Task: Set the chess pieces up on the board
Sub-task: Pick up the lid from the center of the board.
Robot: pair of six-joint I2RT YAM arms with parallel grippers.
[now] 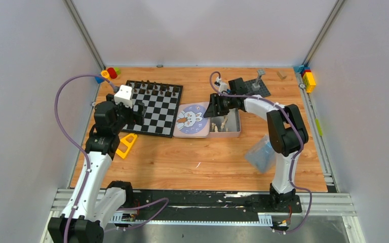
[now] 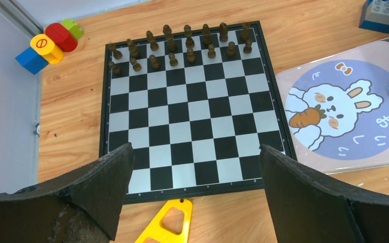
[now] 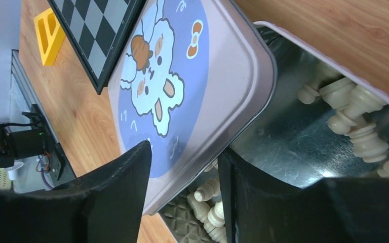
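On the board's [image 1: 154, 109] [image 2: 192, 121] [image 3: 88, 30] two far rows stand the dark pieces [image 1: 154, 90] [image 2: 187, 31], upright, one to a square; all the other squares are bare. Right of the board, just beside it, lies the rabbit lid [image 1: 192, 120] [image 2: 344, 116] [image 3: 182, 76], picture side up. Its far-from-board edge overlaps the open tin [image 1: 231, 132] [image 3: 294, 147]. Inside the tin the cream pieces [image 1: 223, 124] [image 3: 357, 114] lie tumbled on their sides in a loose heap, some partly hidden under the lid.

Over the board's near left corner hangs the left gripper [image 1: 137, 114] [image 2: 196, 151], its jaws spread wide and holding nothing. The right gripper [image 1: 211, 109] [image 3: 183, 150] is down at the lid's edge away from the board. Its jaws are part open, one finger over the lid and the other over the tin, with the rim between them. Whether either finger touches the rim I cannot tell.

Just off the board's near left corner lies a yellow block [image 1: 126, 146] [image 2: 169, 223] [image 3: 48, 30]. Beyond the far left corner sit coloured bricks [image 1: 110, 73] [image 2: 50, 45].
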